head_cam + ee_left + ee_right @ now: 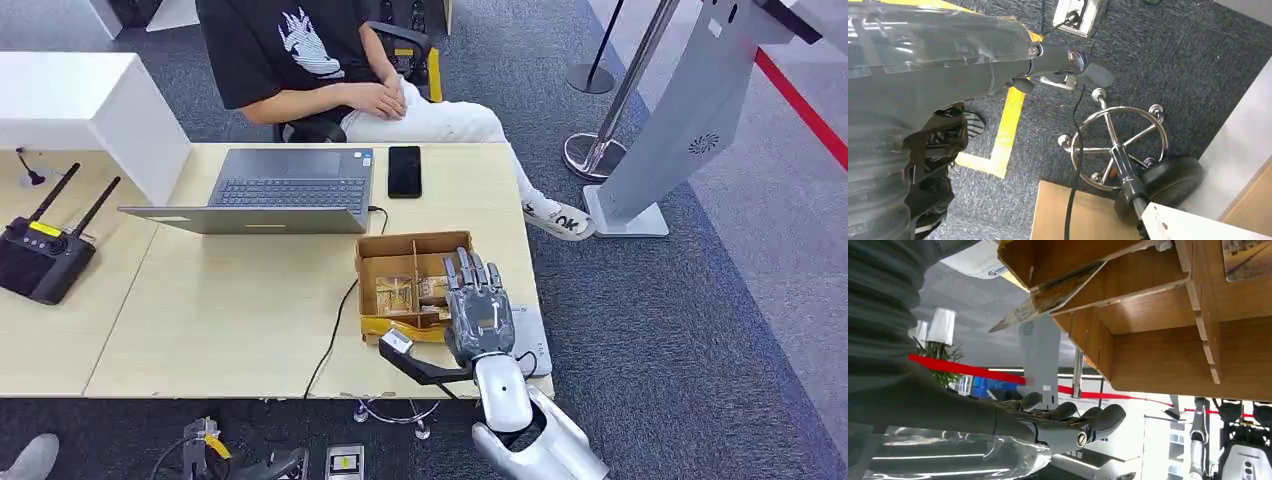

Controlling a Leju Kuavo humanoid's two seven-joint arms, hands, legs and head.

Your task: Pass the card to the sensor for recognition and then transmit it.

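Hovering right hand (480, 310) over the cardboard box (385, 255) on the surface, fingers (473, 272) extended, spread, holding nothing. Leaning in a box compartment just beside those fingers: card (1048, 297), long axis slanting upward. Hanging over the floor, left hand (1068, 62), apparently empty, much farther away.

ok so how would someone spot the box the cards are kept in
On the pale wooden table, look just in front of the open laptop, toward the right edge. The cardboard box sits there under the right hand; it is the only brown thing, open-topped and split by dividers into compartments.
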